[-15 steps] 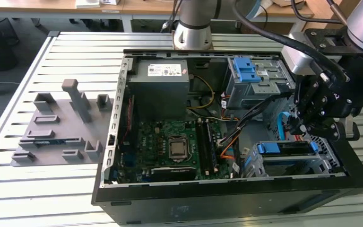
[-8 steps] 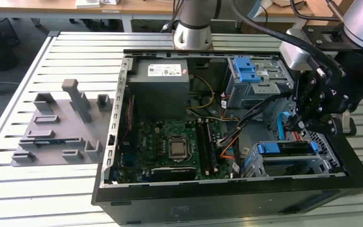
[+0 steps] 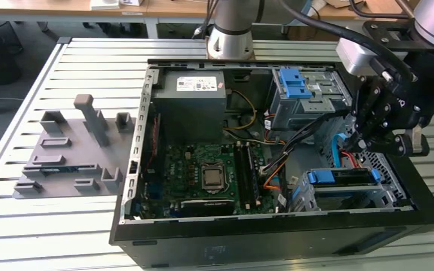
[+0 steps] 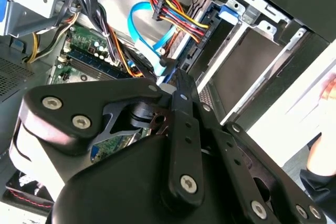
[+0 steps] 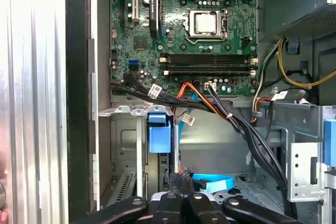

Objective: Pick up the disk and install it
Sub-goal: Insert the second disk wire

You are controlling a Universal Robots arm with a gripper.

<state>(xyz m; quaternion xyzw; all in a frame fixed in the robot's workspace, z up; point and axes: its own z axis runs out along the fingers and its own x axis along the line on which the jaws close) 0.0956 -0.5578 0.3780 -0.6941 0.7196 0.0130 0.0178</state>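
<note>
My jaws are drawn narrow and hold nothing, hanging by the cable plugs beside the flat silver-grey metal disk in its blue plastic bracket (image 3: 343, 177). The disk lies in the bay of the open black computer case (image 3: 277, 240). To seat it well I should press squarely, clear of the light-blue flat cable (image 4: 143, 24).

Black gripper (image 4: 178, 85), fingers closed together, at centre. Blue flat cable (image 4: 144, 19) at 11 o'clock; multicoloured wire bundle (image 4: 176, 17) at 12; green circuit board (image 4: 86, 45) at 10; grey metal drive bay (image 4: 247, 51) at 2.
</note>
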